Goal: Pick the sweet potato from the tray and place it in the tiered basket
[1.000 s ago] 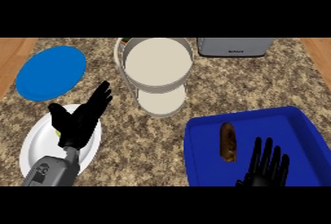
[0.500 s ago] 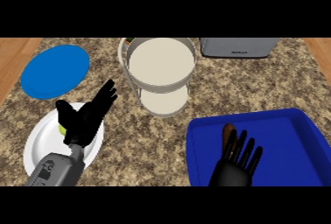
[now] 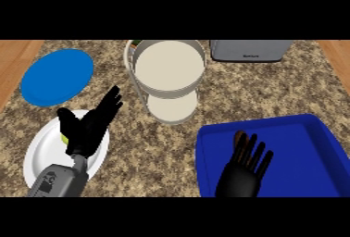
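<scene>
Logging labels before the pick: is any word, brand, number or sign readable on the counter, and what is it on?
No text can be read.
Grey appliance: small dark mark on its front, too blurred to read.
Left forearm: dark mark on the grey casing, unreadable.
Blue tray, tiered basket, blue plate, white plate: no text visible.

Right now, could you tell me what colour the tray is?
The tray is blue; the head view shows it best.
</scene>
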Motion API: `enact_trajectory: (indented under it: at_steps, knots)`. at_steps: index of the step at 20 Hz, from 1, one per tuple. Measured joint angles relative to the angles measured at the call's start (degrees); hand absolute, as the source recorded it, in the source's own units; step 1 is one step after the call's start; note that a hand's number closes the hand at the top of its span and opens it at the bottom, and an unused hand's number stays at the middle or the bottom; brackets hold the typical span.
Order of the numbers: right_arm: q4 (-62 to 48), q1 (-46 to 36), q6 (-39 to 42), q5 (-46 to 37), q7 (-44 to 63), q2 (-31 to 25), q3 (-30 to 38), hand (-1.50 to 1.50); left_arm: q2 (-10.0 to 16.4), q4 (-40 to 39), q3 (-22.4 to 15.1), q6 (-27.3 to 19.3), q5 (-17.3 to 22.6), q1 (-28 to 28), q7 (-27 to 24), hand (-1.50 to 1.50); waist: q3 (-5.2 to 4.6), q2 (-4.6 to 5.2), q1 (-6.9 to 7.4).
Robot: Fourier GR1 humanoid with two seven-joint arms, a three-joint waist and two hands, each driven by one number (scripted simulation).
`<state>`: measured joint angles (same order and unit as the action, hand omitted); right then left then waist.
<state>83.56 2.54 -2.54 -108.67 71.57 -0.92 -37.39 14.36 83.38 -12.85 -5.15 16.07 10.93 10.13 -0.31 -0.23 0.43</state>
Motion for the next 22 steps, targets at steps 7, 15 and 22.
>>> enact_trajectory:
  at_steps: [7,15,22]
  knots:
    - [-0.7,-1.0,0.0,-1.9,0.1,0.4,1.2,-1.5,-0.3,0.9,0.3,-0.2,-0.3,0.4,1.5,0.0,0.1,-0.08,-0.19]
    - [-1.7,-1.4,-1.2,-2.4,0.1,0.9,2.2,-1.5,-0.6,-0.3,1.2,0.7,-0.7,0.0,0.2,0.0,-0.01,-0.19,-0.21]
    - [-2.3,-1.8,-4.1,-2.0,-1.2,0.9,5.7,-1.5,-1.1,-0.5,1.5,0.8,-1.1,0.5,0.9,0.0,-0.15,-0.41,-0.25]
